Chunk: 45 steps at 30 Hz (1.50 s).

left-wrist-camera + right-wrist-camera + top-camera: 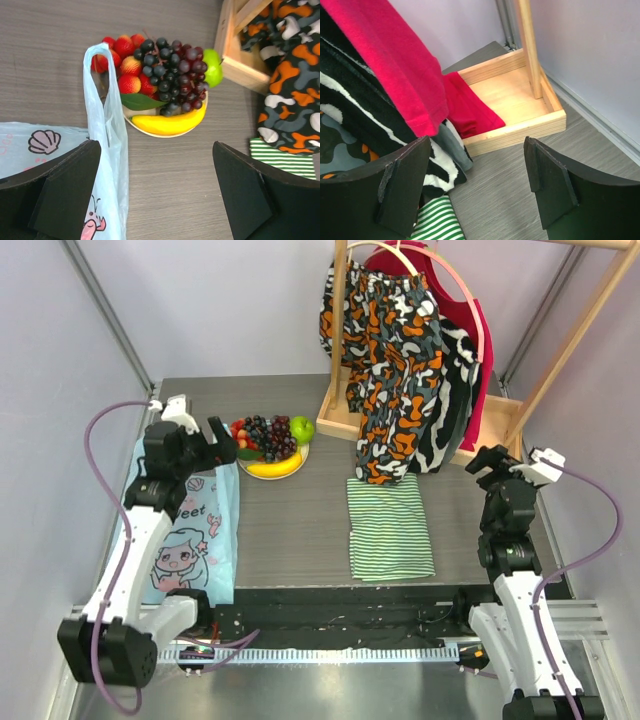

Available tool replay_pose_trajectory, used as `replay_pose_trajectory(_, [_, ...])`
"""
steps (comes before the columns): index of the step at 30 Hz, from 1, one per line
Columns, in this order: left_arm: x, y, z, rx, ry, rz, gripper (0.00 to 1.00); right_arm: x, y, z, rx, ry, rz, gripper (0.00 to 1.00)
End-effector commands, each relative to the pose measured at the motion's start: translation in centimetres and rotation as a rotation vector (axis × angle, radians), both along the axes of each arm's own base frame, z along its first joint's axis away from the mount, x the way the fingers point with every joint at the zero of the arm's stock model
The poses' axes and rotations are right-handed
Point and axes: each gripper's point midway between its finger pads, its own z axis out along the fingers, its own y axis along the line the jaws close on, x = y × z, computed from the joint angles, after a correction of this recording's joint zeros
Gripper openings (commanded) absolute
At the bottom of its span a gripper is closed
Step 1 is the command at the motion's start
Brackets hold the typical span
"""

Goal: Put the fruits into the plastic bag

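Hovering beside the limp, slippery bag (112, 165), your left gripper (159, 192) is gaping empty; right gripper (476, 185) is gaping too; you should be pinching the thin handle loop (94, 67).

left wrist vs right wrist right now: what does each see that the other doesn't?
Left wrist only: the plate with grapes, strawberries, apple and banana; the bag, its handle loop up by the plate; the open left gripper.
Right wrist only: the red garment hanging into the rack base, the rack post, the wall, the open right gripper.
Both: striped cloth, rack base, camo garment, table.
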Motion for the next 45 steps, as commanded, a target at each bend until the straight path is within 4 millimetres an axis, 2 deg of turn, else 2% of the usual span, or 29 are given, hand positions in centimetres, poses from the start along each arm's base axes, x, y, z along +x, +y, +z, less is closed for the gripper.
replay_pose_trajectory(1, [1.6, 0.4, -2.3, 0.033, 0.109, 0.03, 0.99, 0.6, 0.6, 2.7, -0.006, -0.055, 0.037, 0.83])
replay_pose_trajectory(4, [1.9, 0.7, -5.2, 0.101, 0.208, 0.035, 0.97, 0.7, 0.7, 2.3, -0.001, -0.051, 0.042, 0.83])
replay_pose_trajectory(5, [2.0, 1.3, -6.2, 0.13, 0.241, 0.064, 0.97, 0.7, 0.7, 2.2, -0.001, -0.049, 0.04, 0.83])
replay_pose_trajectory(6, [1.7, 1.3, -7.8, 0.144, 0.301, 0.061, 0.97, 0.7, 0.7, 2.4, -0.003, -0.052, 0.042, 0.83])
replay_pose_trajectory(10, [1.5, 1.3, -11.0, 0.155, 0.406, 0.054, 0.95, 0.8, 1.0, 2.2, -0.001, -0.045, 0.056, 0.83])
replay_pose_trajectory(15, [1.9, 0.7, -13.4, 0.147, 0.482, 0.031, 0.92, 0.9, 1.2, 2.1, 0.002, -0.038, 0.071, 0.83])
replay_pose_trajectory(20, [1.9, 0.7, -15.7, 0.159, 0.555, 0.024, 0.83, 1.0, 1.4, 1.9, 0.005, -0.032, 0.083, 0.83])
replay_pose_trajectory(24, [1.5, -0.2, -17.4, 0.145, 0.614, -0.017, 0.8, 1.1, 1.6, 1.9, 0.008, -0.031, 0.091, 0.83])
replay_pose_trajectory(27, [1.3, -0.2, -18.2, 0.163, 0.64, -0.021, 0.76, 1.1, 1.6, 1.8, 0.01, -0.029, 0.094, 0.83])
replay_pose_trajectory(33, [0.6, 0.7, -19.6, 0.213, 0.697, -0.001, 0.55, 1.0, 1.6, 1.9, 0.008, -0.031, 0.092, 0.83])
replay_pose_trajectory(34, [0.7, 0.8, -19.6, 0.22, 0.695, 0.001, 0.44, 0.9, 1.6, 1.9, 0.008, -0.033, 0.094, 0.84])
replay_pose_trajectory(36, [0.3, 1.2, -19.8, 0.245, 0.709, 0.011, 0.33, 0.9, 1.6, 2.0, 0.005, -0.035, 0.094, 0.84])
replay_pose_trajectory(37, [0.2, 1.4, -19.5, 0.258, 0.703, 0.013, 0.22, 0.8, 1.5, 2.1, 0.005, -0.038, 0.089, 0.84])
replay_pose_trajectory(39, [-0.1, 2.0, -19.4, 0.289, 0.706, 0.034, 0.11, 0.7, 1.5, 2.1, 0.003, -0.037, 0.089, 0.83])
replay_pose_trajectory(40, [0.0, 2.3, -18.7, 0.298, 0.683, 0.042, 0.01, 0.7, 1.5, 2.0, 0.002, -0.035, 0.088, 0.84])
replay_pose_trajectory(42, [-0.3, 3.2, -17.9, 0.333, 0.668, 0.075, 0.0, 0.7, 1.5, 2.2, 0.0, -0.039, 0.089, 0.84])
replay_pose_trajectory(45, [-0.4, 4.6, -15.1, 0.378, 0.584, 0.139, 0.0, 0.7, 1.6, 2.4, -0.001, -0.038, 0.092, 0.83])
